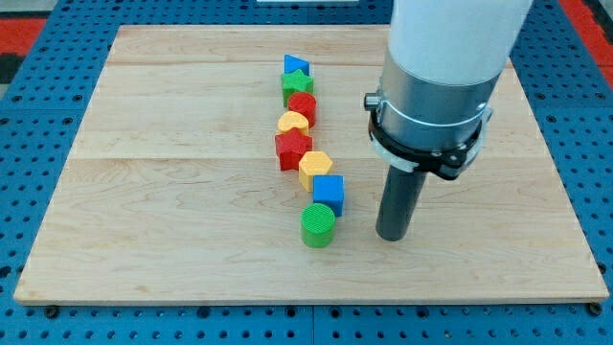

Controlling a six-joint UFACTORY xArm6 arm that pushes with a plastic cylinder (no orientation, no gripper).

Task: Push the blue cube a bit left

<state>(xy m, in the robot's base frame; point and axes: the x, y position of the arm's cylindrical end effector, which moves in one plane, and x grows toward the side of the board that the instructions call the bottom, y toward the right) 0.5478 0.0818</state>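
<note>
Pale wooden board (144,192) lies on a blue pegboard table (29,115) and fills most of the view. Down its middle runs a wavy column of eight small blocks, each touching or nearly touching the next. From the view's top they are: a blue triangular block (296,65), a green star-like block (297,83), a red cylinder (303,106), a yellow heart-shaped block (293,123), a red star (292,149), a yellow hexagonal block (315,169), the blue cube (329,193), and a green cylinder (318,224) nearest the view's bottom. The blue cube sits a little to the view's right of the yellow hexagonal block above it and touches the green cylinder below it. A thick white and silver arm (441,77) comes down from the view's top right and ends in a straight dark rod. My tip (394,235) rests on the board to the view's right of the blue cube, near it but with a strip of bare wood between them, roughly level with the green cylinder. The arm carries no gripper, so nothing is held or clamped.
</note>
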